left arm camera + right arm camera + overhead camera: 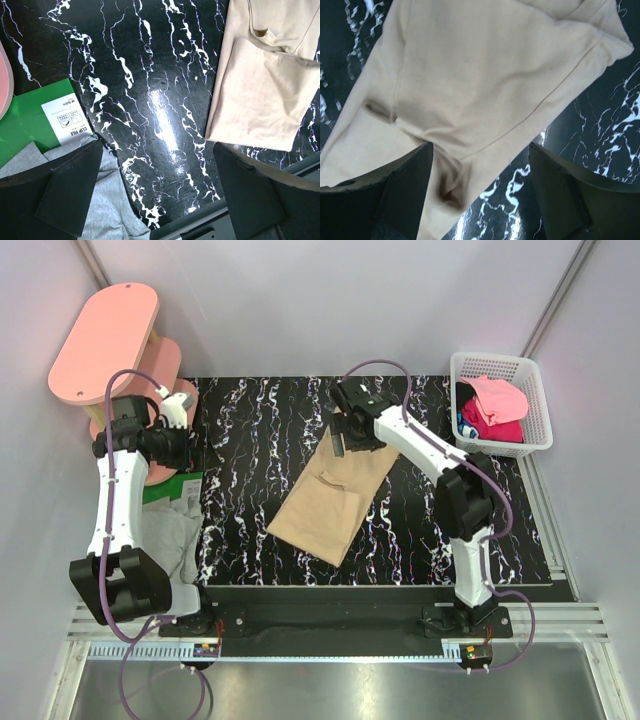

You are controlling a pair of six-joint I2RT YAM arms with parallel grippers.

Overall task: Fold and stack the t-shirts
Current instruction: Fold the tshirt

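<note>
The tan shirt (330, 495) lay mid-table on a slant. It was already narrowed to a long strip with its sides turned in, one end toward the back and the other toward the arms. The right gripper (480, 146) was poised over that far end, fingers spread wide. Cloth showed between them and nothing was pinched. A small pucker sat in the fabric by one finger, though I could not tell whether a pad touched it.

Over on the left, the left gripper (157, 145) hung above the bare table (250, 440). Its fingers were spread too, and empty, well apart from the tan shirt. Near one of its fingers lay a grey shirt (107, 210), rumpled and overlapping a green file (30, 125) at the table's left edge. The pink shirts (495, 405) sat heaped in the basket (495, 360) at the far right, and the pink shelves (105, 340) stood at the back left.

By my reading, the step in hand was the crosswise fold of the tan shirt, halving the strip. That called for the right gripper to drop and close on the far edge through all the layers. It would then lift just clear and carry the edge toward the near end so the edges met square. The left gripper might need to pin the near end, or the slick table could let the whole strip slide. After that came the stacking.
</note>
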